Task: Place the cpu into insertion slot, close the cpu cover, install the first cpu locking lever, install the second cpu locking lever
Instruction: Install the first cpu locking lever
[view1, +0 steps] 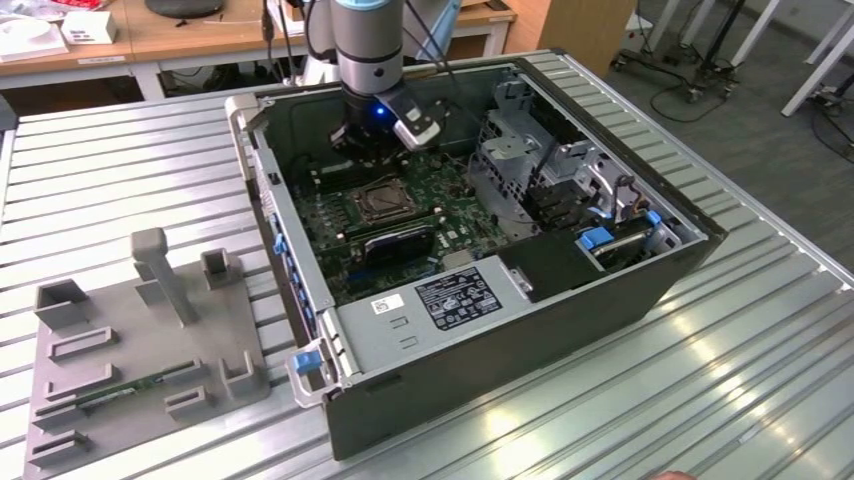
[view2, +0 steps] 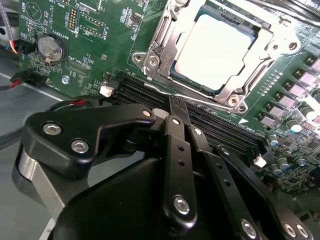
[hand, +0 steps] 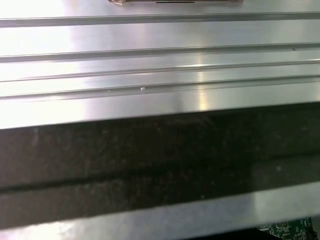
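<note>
Holds the gripper (view2: 178, 103) over the long memory slots (view2: 145, 92) with jaws pressed together and empty, and faces the cpu (view2: 215, 50) just ahead of them, seated flat in the insertion slot (view2: 172, 62) with the cpu cover (view2: 160, 40) seemingly down around it

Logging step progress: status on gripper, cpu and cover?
Gripper shut, empty, beside long black memory slots. Small square silver-grey cpu seated; thin silver metal cover frame down over its edges. Nothing in the way.
</note>
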